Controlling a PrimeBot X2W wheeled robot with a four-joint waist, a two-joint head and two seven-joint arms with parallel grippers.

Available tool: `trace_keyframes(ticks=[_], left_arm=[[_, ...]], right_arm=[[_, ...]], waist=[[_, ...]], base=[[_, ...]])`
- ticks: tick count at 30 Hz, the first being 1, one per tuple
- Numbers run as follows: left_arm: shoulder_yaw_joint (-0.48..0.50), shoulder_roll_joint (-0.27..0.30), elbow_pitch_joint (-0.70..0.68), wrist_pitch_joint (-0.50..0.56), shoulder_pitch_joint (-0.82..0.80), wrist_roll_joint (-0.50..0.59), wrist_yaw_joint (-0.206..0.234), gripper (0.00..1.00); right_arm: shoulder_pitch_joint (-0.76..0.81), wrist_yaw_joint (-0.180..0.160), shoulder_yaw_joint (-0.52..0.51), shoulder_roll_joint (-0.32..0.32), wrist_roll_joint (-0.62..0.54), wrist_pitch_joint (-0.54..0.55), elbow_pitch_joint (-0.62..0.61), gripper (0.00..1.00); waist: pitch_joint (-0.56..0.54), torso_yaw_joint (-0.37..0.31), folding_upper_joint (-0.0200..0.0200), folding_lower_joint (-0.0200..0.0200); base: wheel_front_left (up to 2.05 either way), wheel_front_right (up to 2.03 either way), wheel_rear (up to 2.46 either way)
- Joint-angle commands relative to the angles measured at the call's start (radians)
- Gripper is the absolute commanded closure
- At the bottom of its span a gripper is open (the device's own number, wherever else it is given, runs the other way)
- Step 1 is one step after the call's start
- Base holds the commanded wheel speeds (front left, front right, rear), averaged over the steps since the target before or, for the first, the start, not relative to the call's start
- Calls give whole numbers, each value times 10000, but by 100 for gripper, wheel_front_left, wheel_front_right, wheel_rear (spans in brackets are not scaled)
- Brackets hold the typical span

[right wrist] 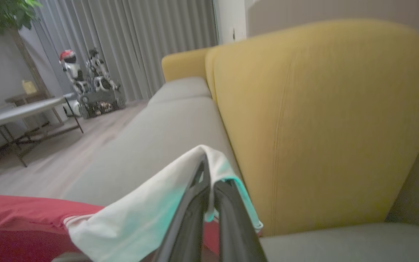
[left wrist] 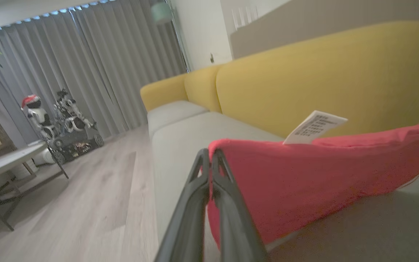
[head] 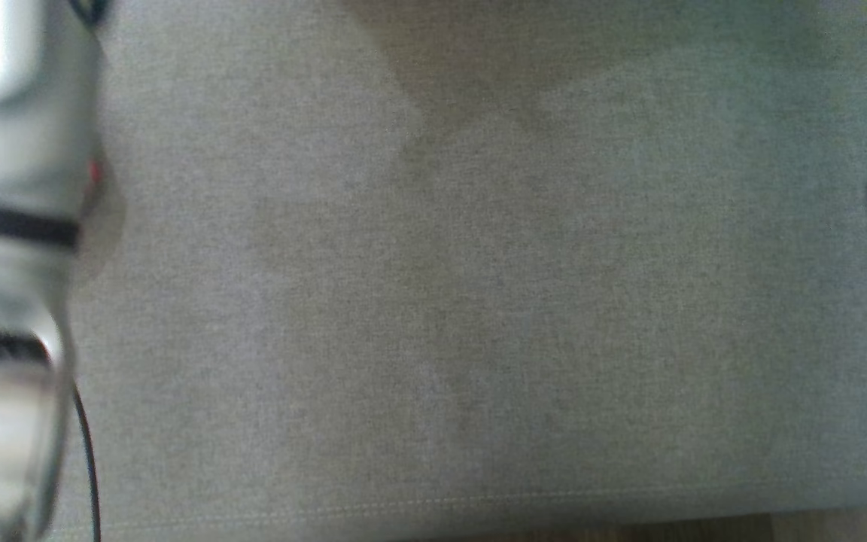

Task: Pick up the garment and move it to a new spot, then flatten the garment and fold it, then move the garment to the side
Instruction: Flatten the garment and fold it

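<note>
The garment [left wrist: 304, 182] is seen in red, with a white part [right wrist: 140, 218] tinged pale teal; its label [left wrist: 315, 126] is white, printed with dark lines. The sofa seat [head: 479, 301] is rendered in plain heathered grey, the backrest [right wrist: 322, 120] in mustard yellow. Grey pleated curtains [left wrist: 96, 62] and a pale wood-grain floor [left wrist: 86, 203] are shown

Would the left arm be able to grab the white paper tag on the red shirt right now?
Probably not yet. The left gripper is shut on the red edge of the shirt. The tag sticks up farther along that edge, nothing between, but the gripper would have to let go first.
</note>
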Motion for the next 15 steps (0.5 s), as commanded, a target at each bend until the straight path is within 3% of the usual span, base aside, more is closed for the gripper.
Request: trace_keyframes(ticks=[1,10,15], left_arm=[[114,376,-294,-35,113,50,-27,100],[-427,536,-15,-36,3139,-86,-286,100],[-844,604,48,-37,4706,-188,-366,100]], right_arm=[[156,-7,202,206,231,36,-158,100],[3113,-7,2064,163,1515,1188,392,100],[4563,-7,3188,-218,2369,2254,113,100]], waist=[[-96,24,1,-2],[-1042,1,1,-2],[-1891,-48,1,-2]], base=[[0,0,0],[0,0,0],[0,0,0]])
